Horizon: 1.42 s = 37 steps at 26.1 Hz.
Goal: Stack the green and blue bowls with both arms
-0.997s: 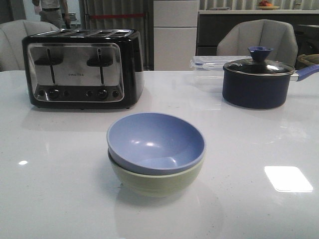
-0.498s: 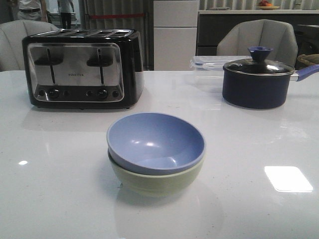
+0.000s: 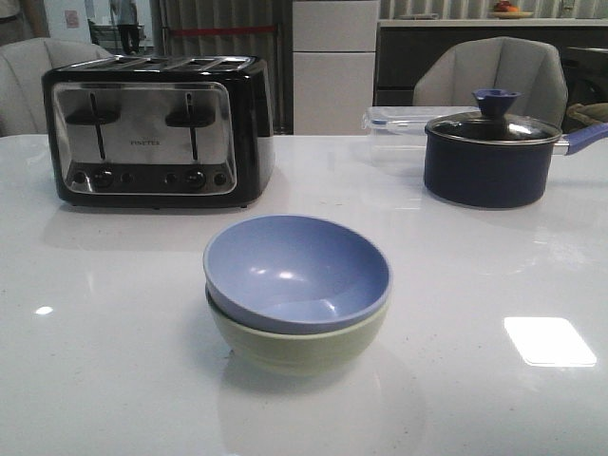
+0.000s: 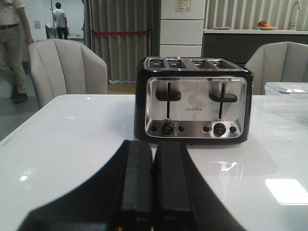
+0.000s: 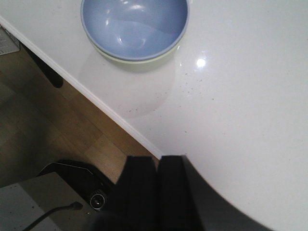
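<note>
The blue bowl sits nested inside the green bowl near the middle of the white table, both upright. The stack also shows in the right wrist view, the blue bowl over a thin rim of the green bowl. My right gripper is shut and empty, held over the table's front edge, well apart from the bowls. My left gripper is shut and empty, low over the table and facing the toaster. Neither arm shows in the front view.
A black and silver toaster stands at the back left. A dark navy lidded saucepan and a clear lidded box stand at the back right. The table's front edge drops to a wooden floor. Chairs stand behind the table.
The bowls have not moved. Only people in the far background have shifted.
</note>
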Tool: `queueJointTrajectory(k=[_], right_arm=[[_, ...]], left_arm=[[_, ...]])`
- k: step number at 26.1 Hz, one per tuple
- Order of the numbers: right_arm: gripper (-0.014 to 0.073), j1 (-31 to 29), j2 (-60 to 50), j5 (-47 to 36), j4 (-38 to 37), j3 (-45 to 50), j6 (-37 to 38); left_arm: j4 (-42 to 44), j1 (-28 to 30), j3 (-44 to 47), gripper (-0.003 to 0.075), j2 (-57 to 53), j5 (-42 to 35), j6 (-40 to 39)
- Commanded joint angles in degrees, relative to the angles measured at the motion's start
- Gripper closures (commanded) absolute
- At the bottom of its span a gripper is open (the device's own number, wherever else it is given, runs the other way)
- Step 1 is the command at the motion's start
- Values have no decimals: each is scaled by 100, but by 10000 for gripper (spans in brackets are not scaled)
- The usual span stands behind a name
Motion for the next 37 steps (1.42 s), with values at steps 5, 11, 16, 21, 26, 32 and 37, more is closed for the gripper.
queueJointTrajectory(k=[5, 11, 16, 21, 26, 32, 37], right_arm=[[537, -1144, -1253, -1894, -78, 818, 3], [537, -2387, -3005, -3935, -78, 2402, 3], [537, -2967, -3885, -4438, -78, 3418, 3], [537, -3030, -3893, -4298, -78, 3421, 3], [537, -3030, -3893, -4338, -78, 3421, 3], [537, -3084, -3893, -4918, -751, 3421, 856], [537, -3248, -3893, -5035, -870, 3421, 856]], left_arm=[[0, -24, 18, 627, -118, -547, -35], [0, -24, 18, 627, -118, -547, -35], [0, -24, 18, 627, -118, -547, -35], [0, -24, 18, 627, -108, -547, -35], [0, -24, 18, 627, -108, -537, -35], [0, -24, 18, 627, -108, -537, -35], [0, -24, 18, 627, -108, -537, -35]])
